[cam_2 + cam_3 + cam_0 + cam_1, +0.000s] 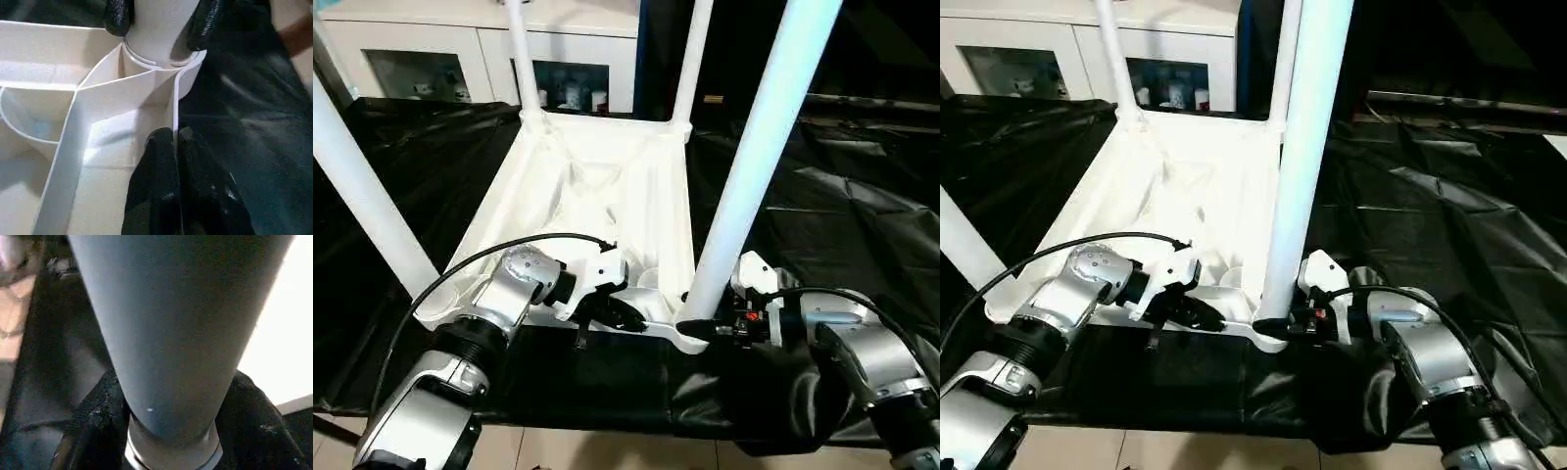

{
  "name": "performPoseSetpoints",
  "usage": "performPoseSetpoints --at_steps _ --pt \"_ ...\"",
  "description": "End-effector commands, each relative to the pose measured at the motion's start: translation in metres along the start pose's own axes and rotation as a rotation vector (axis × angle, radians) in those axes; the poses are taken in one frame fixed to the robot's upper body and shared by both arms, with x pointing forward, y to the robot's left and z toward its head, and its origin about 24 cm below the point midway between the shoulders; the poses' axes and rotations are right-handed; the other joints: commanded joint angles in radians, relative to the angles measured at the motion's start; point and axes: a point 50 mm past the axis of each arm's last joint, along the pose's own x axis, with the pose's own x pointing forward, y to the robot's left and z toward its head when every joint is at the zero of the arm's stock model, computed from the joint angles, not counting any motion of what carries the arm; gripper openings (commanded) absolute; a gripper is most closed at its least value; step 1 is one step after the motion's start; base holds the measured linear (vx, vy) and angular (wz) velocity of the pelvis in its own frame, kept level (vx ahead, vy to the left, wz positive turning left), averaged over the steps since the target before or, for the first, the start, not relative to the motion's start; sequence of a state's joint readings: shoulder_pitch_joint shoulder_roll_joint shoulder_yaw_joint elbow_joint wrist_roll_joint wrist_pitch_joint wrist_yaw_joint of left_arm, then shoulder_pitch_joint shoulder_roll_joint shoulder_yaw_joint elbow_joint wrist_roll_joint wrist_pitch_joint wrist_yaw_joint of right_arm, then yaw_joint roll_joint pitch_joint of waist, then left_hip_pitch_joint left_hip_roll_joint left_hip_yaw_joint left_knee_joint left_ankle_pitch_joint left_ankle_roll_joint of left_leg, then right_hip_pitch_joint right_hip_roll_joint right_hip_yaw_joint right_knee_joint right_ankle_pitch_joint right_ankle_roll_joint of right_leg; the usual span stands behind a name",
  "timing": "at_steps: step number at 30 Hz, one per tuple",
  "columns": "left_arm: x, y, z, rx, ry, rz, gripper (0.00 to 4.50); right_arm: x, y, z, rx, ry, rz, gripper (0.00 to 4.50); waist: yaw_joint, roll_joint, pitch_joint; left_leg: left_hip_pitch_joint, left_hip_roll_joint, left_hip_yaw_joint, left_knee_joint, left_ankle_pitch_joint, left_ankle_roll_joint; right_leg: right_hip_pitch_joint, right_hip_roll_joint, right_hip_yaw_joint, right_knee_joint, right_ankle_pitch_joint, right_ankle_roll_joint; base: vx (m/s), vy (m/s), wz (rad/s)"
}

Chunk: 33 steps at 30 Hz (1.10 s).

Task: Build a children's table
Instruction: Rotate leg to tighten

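Observation:
The children's table lies upside down on a black cloth, its ribbed underside (607, 186) facing up and its legs standing in the corner sockets. My left gripper (612, 315) is shut on the thin near rim wall (175, 98) of the top, close to the near right corner. My right gripper (700, 328) wraps the base of the near right leg (754, 157), just above its socket. Its black fingers (117, 14) press both sides of that leg (171, 333).
Other legs rise at the near left (362, 186), far left (521, 49) and far right (695, 59). The black cloth (842, 225) is creased to the right. A white cabinet with glass doors (421, 59) stands behind. Tiled floor (607, 446) shows beyond the work surface's front edge.

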State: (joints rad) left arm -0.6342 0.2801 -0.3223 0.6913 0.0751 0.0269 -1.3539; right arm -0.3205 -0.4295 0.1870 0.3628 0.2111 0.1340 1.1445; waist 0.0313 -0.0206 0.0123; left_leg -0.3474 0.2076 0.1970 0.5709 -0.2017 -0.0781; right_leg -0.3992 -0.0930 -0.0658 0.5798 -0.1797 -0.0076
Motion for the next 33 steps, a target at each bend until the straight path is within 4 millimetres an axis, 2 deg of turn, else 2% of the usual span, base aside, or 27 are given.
performPoseSetpoints --at_steps 1,4,5,7,9,11,14,16,18,20,21,22,25,27,29,31,33 --pt "0.018 -0.003 -0.005 -0.034 0.007 0.016 0.00 0.009 -0.003 -0.026 0.099 0.054 -0.096 1.99 -0.006 -0.002 -0.028 -0.002 0.026 -0.010 -0.066 -0.261 0.051 0.042 -0.049 0.036 -0.070 -0.276 -0.216 0.000 0.000 0.00" --pt "0.029 0.004 0.001 -0.061 -0.025 0.135 0.00 0.024 -0.019 -0.037 0.204 0.009 -0.339 1.97 -0.018 -0.004 -0.023 -0.001 0.023 -0.016 -0.070 -0.312 0.028 0.037 -0.048 0.033 -0.083 -0.399 -0.176 0.000 0.000 0.00" --pt "0.036 0.004 0.003 -0.069 -0.026 0.169 0.00 0.030 -0.023 -0.041 0.251 0.000 -0.428 1.96 -0.032 -0.003 -0.021 -0.002 0.021 -0.020 -0.073 -0.340 0.015 0.035 -0.048 0.029 -0.088 -0.464 -0.156 -0.067 0.001 -0.07" --pt "0.041 0.005 0.005 -0.074 -0.026 0.188 0.00 0.032 -0.023 -0.043 0.272 -0.008 -0.469 1.96 -0.052 0.000 -0.016 0.000 0.018 -0.031 -0.075 -0.402 0.003 0.031 -0.048 0.019 -0.105 -0.583 -0.103 -0.067 0.007 -0.12" --pt "0.052 0.006 0.010 -0.087 -0.031 0.239 0.00 0.036 -0.020 -0.040 0.294 -0.032 -0.549 1.95 -0.054 -0.004 -0.018 0.007 0.016 -0.032 -0.072 -0.423 0.014 0.025 -0.045 0.019 -0.115 -0.602 -0.085 -0.027 0.006 -0.05" --pt "0.060 0.008 0.015 -0.098 -0.041 0.291 0.00 0.045 -0.018 -0.036 0.307 -0.048 -0.622 1.95 -0.053 -0.003 -0.016 0.008 0.017 -0.030 -0.075 -0.411 0.016 0.019 -0.042 0.023 -0.117 -0.568 -0.088 0.000 0.000 0.00" --pt "0.074 0.010 0.024 -0.110 -0.056 0.357 0.00 0.059 -0.017 -0.030 0.323 -0.074 -0.746 1.95 -0.057 0.000 -0.016 0.011 0.011 -0.034 -0.074 -0.443 0.021 0.015 -0.042 0.016 -0.125 -0.626 -0.063 0.000 0.000 0.00" --pt "0.078 0.010 0.027 -0.104 -0.063 0.364 0.00 0.063 -0.016 -0.028 0.327 -0.084 -0.763 1.95 -0.059 0.003 -0.016 0.014 0.012 -0.037 -0.075 -0.459 0.018 0.011 -0.041 0.012 -0.128 -0.624 -0.064 0.000 0.000 0.00" --pt "0.083 0.007 0.032 -0.084 -0.081 0.342 0.00 0.068 -0.016 -0.019 0.278 -0.103 -0.745 1.95 -0.062 0.005 -0.017 0.007 0.014 -0.041 -0.081 -0.471 0.017 0.018 -0.041 0.010 -0.127 -0.593 -0.064 0.000 0.000 0.00" --pt "0.082 0.005 0.031 -0.069 -0.083 0.306 0.00 0.067 -0.016 -0.012 0.284 -0.139 -0.716 1.95 -0.060 0.006 -0.021 0.007 0.014 -0.040 -0.082 -0.464 0.026 0.018 -0.042 0.015 -0.124 -0.553 -0.075 0.000 0.000 0.00" --pt "0.081 0.004 0.030 -0.067 -0.081 0.293 0.00 0.066 -0.016 -0.009 0.283 -0.152 -0.704 2.29 -0.060 0.005 -0.020 0.000 0.015 -0.039 -0.084 -0.449 0.031 0.022 -0.041 0.019 -0.120 -0.522 -0.085 0.000 0.000 0.00" --pt "0.081 0.004 0.030 -0.065 -0.080 0.288 0.00 0.065 -0.016 -0.007 0.280 -0.157 -0.698 2.50 -0.059 0.004 -0.020 -0.002 0.016 -0.039 -0.085 -0.443 0.034 0.023 -0.042 0.020 -0.119 -0.510 -0.090 0.000 0.000 0.00" --pt "0.077 0.003 0.027 -0.065 -0.078 0.269 0.00 0.062 -0.015 -0.001 0.256 -0.165 -0.638 2.66 -0.054 0.004 -0.021 -0.004 0.018 -0.035 -0.085 -0.411 0.044 0.025 -0.044 0.027 -0.111 -0.451 -0.119 0.000 0.000 0.00" --pt "0.069 0.005 0.022 -0.065 -0.072 0.254 0.00 0.054 -0.016 0.003 0.189 -0.131 -0.553 2.84 -0.049 0.001 -0.024 -0.001 0.017 -0.029 -0.081 -0.383 0.053 0.026 -0.044 0.031 -0.108 -0.417 -0.135 0.000 0.000 0.00" --pt "0.062 0.005 0.019 -0.068 -0.078 0.230 0.00 0.046 -0.015 0.005 0.129 -0.091 -0.471 2.96 -0.045 0.001 -0.022 -0.007 0.017 -0.027 -0.080 -0.354 0.066 0.030 -0.044 0.034 -0.103 -0.390 -0.148 0.000 0.000 0.00" --pt "0.052 0.006 0.016 -0.059 -0.084 0.203 0.00 0.034 -0.013 0.006 0.085 -0.062 -0.373 2.96 -0.037 -0.004 -0.022 -0.010 0.017 -0.026 -0.077 -0.333 0.088 0.036 -0.049 0.034 -0.106 -0.440 -0.133 0.000 0.000 0.00" --pt "0.046 0.005 0.014 -0.054 -0.082 0.179 0.00 0.027 -0.011 0.007 0.064 -0.050 -0.312 2.96 -0.030 -0.002 -0.026 -0.012 0.019 -0.025 -0.075 -0.274 0.098 0.038 -0.051 0.037 -0.099 -0.390 -0.147 0.000 0.000 0.00"
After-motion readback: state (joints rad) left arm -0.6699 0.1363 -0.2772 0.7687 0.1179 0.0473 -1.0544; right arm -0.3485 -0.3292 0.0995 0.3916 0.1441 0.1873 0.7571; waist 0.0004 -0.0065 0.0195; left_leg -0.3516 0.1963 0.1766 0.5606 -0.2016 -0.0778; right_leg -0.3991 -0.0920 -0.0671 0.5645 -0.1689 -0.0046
